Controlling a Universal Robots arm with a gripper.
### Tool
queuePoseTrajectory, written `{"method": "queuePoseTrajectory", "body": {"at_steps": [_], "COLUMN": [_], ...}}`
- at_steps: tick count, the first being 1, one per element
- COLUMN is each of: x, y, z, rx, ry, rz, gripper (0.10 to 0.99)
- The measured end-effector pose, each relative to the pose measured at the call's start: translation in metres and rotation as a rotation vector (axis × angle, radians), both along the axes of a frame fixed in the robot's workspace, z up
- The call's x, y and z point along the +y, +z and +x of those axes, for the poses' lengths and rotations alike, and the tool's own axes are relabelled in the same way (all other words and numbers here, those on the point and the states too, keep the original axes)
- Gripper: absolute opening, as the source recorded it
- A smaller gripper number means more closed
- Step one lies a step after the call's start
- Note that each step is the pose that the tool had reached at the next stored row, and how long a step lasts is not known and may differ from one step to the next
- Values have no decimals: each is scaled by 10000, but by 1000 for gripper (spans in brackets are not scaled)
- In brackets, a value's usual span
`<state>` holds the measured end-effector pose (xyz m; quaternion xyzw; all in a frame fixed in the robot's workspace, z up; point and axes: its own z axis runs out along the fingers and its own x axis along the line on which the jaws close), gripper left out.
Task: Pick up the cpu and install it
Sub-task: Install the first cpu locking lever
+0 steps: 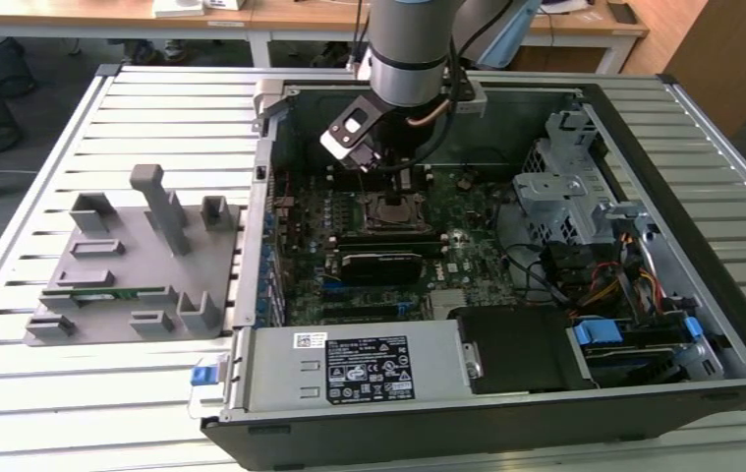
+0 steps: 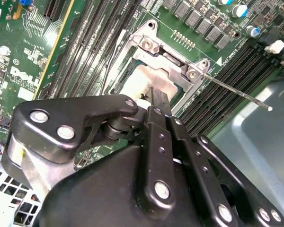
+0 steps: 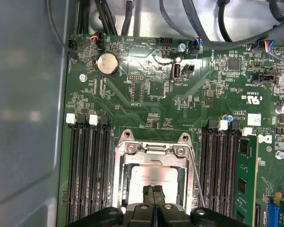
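Note:
The cpu (image 3: 154,176) is a flat square chip with a silver-white top. It lies inside the open socket frame (image 3: 124,170) on the green motherboard, and it also shows as a pale square, the cpu (image 2: 149,78), in the second wrist view. My gripper (image 3: 154,195) hovers directly over the chip with its two black fingers pressed together, tips at or just above the chip's top; contact cannot be told. In the exterior view my gripper (image 1: 392,182) hangs inside the computer case above the socket (image 1: 392,209). The socket's thin metal lever (image 2: 236,92) stands swung out to one side.
Memory slots (image 3: 87,170) flank the socket, and a green memory stick (image 3: 244,179) sits in one. A coin battery (image 3: 107,64) and cables lie beyond. A grey fixture tray (image 1: 137,265) rests at the exterior view's left. Case walls, a drive cage (image 1: 569,187) and power supply (image 1: 346,364) hem in the board.

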<state>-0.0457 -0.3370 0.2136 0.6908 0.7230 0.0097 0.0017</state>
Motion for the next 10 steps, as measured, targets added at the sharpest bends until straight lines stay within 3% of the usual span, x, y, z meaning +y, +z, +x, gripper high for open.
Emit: {"method": "queuePoseTrajectory", "body": {"at_steps": [7,10], "x": [0,0], "y": [5,47], "z": [15,15], "rx": [1,0], "ry": [-1,0], "rz": [-3,0], "gripper": [106,106]}}
